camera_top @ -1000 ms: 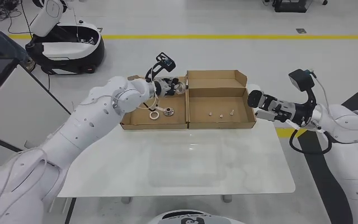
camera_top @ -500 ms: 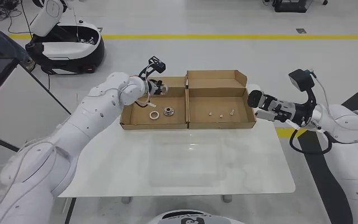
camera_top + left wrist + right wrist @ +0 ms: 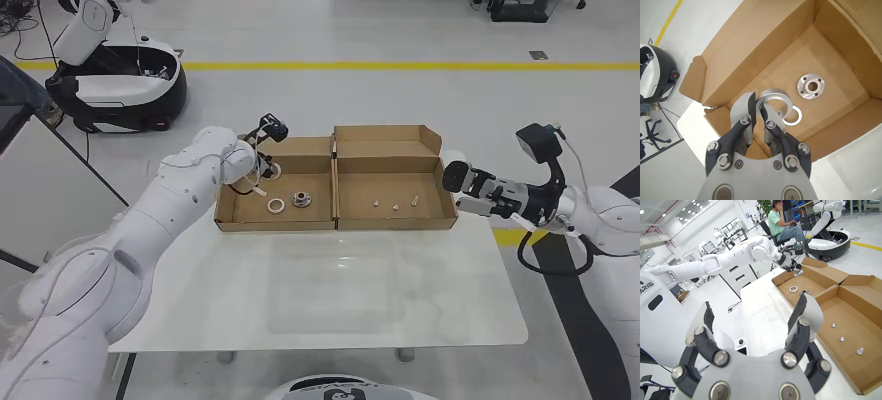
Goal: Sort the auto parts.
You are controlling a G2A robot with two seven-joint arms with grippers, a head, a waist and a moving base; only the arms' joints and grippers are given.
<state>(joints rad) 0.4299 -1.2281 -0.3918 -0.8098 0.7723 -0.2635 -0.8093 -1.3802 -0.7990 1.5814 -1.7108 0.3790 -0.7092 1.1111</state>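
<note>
A metal ring (image 3: 772, 93) hangs in the left gripper (image 3: 757, 101), whose fingers are nearly closed on the ring's rim, one finger through the hole and the other outside. It is held above the far left corner of the left cardboard box (image 3: 806, 49). On that box's floor lie a flat washer (image 3: 798, 115) and a flanged hub (image 3: 803, 87), close together but apart. The right cardboard box (image 3: 400, 180), touching the left one, holds three small bolts (image 3: 842, 339). The right gripper (image 3: 755, 302) hovers beside that box's right end, fingers spread wide and holding nothing. Both boxes sit on the white table (image 3: 330, 290).
</note>
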